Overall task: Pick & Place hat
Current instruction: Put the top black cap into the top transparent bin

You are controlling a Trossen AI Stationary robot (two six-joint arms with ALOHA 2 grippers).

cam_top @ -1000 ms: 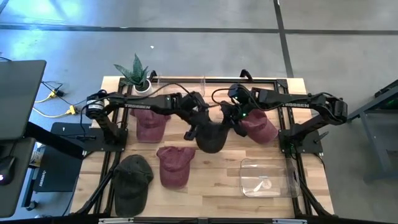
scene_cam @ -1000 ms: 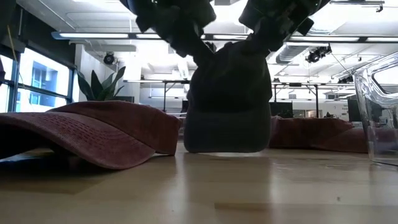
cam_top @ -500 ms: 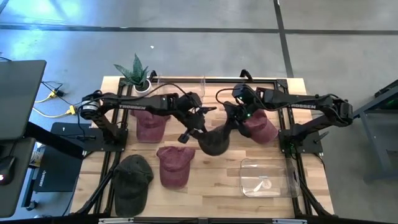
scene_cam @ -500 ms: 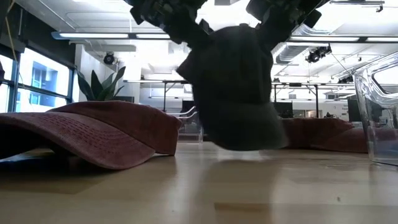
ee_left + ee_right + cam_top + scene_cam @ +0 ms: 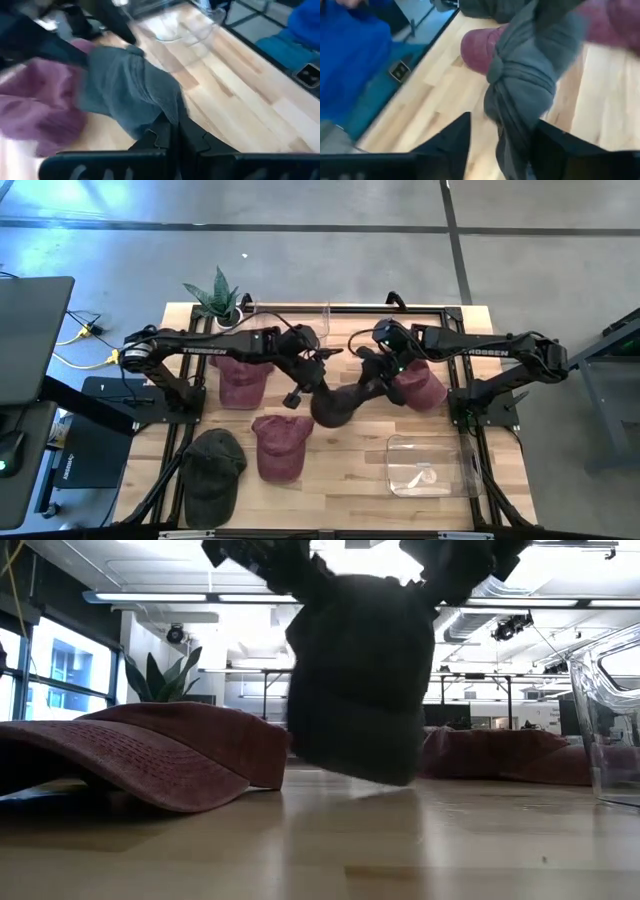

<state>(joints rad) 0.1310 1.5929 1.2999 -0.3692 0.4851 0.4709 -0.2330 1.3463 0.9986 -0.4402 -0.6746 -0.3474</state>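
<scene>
I see the dark hat (image 5: 338,406) hanging mid-counter, clear of the wood in the low view; my left hand (image 5: 172,131) is pressed together, pinching its edge; my right hand (image 5: 501,134) stands spread with hat cloth between its fingers. A maroon hat (image 5: 279,445) lies near; the clear bin (image 5: 428,465) sits by the counter (image 5: 345,470) front-right edge; bare wood lies between them.

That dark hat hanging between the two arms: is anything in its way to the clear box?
Nothing visible. The dark hat hangs from the left gripper; bare table lies between it and the clear box. The maroon hats lie aside.
</scene>
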